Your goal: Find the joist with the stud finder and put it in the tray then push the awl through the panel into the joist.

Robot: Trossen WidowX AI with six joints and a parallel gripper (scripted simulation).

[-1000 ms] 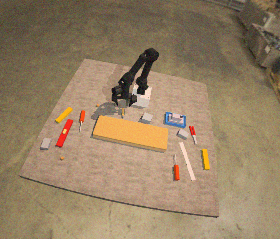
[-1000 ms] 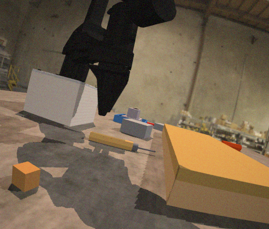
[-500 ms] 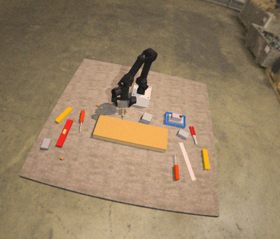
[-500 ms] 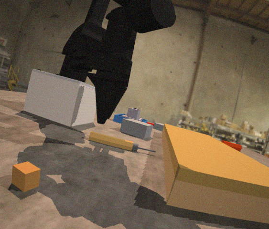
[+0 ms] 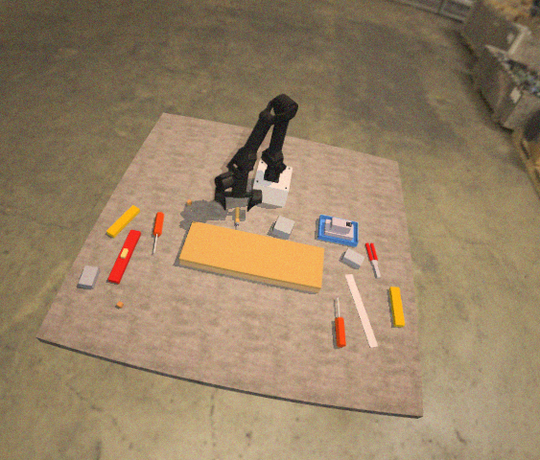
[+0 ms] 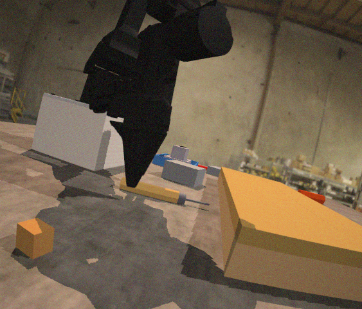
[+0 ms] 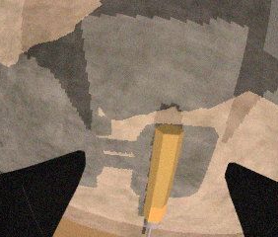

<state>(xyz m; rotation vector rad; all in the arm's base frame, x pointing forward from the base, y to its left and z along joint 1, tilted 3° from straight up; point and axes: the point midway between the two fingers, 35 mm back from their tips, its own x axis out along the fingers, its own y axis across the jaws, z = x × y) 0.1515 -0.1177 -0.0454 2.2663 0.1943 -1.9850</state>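
The awl (image 5: 237, 217) (image 6: 161, 193) (image 7: 166, 168) lies on the table, with its yellow handle toward the arm's base and its thin metal tip toward the floor panel (image 5: 252, 255) (image 6: 290, 212). My gripper (image 5: 238, 208) (image 6: 132, 185) (image 7: 159, 166) is open and empty, pointing down low over the awl's handle. In the wrist view the handle lies between the two spread fingers, touching neither. The stud finder (image 5: 341, 225) (image 6: 179, 152), pale grey with a dark mark on top, rests in the blue tray (image 5: 337, 242) (image 6: 158, 159). The joist is hidden, and no hole shows in the panel.
A grey block (image 5: 283, 227) (image 6: 182, 174) lies right of the awl, and another (image 5: 353, 258) is below the tray. The white arm base (image 5: 272, 193) (image 6: 67, 132) is close behind. An orange cube (image 6: 35, 238) sits to the left. Red-handled tools, yellow bars and a white strip (image 5: 361, 310) lie farther out.
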